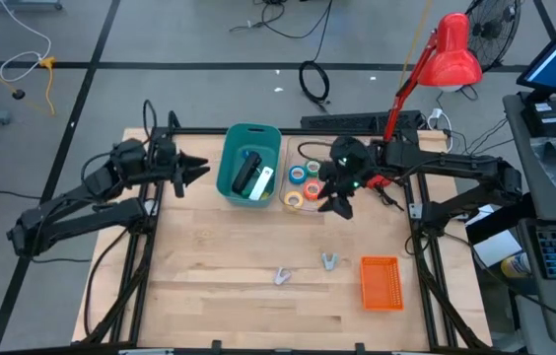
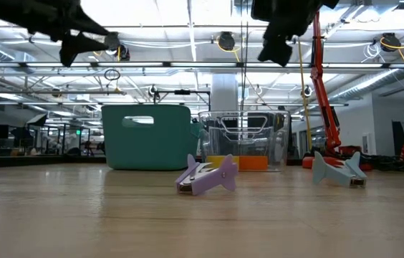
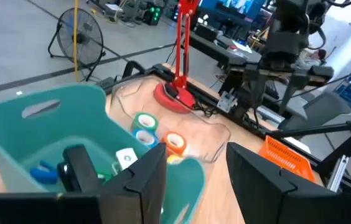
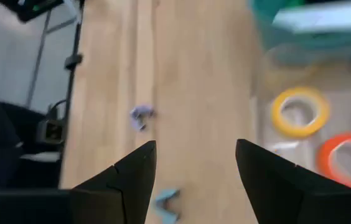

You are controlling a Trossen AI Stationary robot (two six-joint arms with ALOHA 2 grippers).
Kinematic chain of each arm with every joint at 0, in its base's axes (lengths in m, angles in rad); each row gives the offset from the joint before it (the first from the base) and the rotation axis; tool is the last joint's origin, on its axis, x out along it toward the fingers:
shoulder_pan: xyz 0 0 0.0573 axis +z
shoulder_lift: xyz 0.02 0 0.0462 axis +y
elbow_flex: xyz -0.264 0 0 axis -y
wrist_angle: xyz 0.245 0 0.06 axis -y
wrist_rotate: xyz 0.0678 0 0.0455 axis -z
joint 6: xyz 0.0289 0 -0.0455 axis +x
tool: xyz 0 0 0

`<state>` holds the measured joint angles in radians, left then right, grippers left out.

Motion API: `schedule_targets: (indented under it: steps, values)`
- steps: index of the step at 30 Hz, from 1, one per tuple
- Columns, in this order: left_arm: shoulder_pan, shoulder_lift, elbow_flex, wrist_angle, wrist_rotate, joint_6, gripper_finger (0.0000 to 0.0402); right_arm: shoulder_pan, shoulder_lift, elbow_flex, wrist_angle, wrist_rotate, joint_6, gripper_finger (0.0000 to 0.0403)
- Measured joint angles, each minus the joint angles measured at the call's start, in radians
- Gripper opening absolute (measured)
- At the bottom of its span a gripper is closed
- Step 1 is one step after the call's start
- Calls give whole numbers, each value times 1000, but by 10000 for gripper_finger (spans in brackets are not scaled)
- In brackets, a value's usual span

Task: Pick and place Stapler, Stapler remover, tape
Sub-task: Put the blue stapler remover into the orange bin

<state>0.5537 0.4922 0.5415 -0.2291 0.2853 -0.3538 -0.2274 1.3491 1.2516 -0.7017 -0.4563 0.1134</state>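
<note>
Already your stapler (image 1: 246, 176) lies inside the teal bin (image 1: 231, 148), beside a white item and something blue. Just beside that bin stands a clear tray (image 1: 300, 150) holding the tape rolls: yellow (image 1: 293, 200), orange (image 1: 312, 187), blue (image 1: 314, 172) and green (image 1: 298, 175). You have the right gripper (image 1: 334, 206) hanging above the tray's edge farthest from the bin, its fingers spread with nothing between them. On the bin's opposite side, the left gripper (image 1: 196, 170) hovers off the table, jaws parted and empty. Well apart from the bin, two small staple removers, purple (image 1: 281, 276) and grey-blue (image 1: 329, 260), lie on the bare wood near an orange basket (image 1: 381, 283).
</note>
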Motion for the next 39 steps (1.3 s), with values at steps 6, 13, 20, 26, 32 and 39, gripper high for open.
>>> schedule_targets:
  steps: [6, 13, 20, 26, 32, 39]
  values:
    - [0, -121, -104, 19, 1, -23, 168, 99, 2, 0, -110, -13, 19, 212]
    - [0, -248, -182, 27, 41, -25, 168, 229, 68, 0, -118, -12, 34, 212]
    - [0, -368, -232, -24, 99, -17, 168, 314, 163, -1, -120, -9, 53, 212]
    - [0, -444, -275, -60, 103, -26, 168, 355, 208, -1, -147, 79, 57, 212]
    - [0, -463, -285, -60, 108, -25, 168, 387, 221, -73, -131, 168, 56, 212]
    - [0, -463, -285, -60, 109, -42, 168, 429, 222, -202, 5, 199, 58, 212]
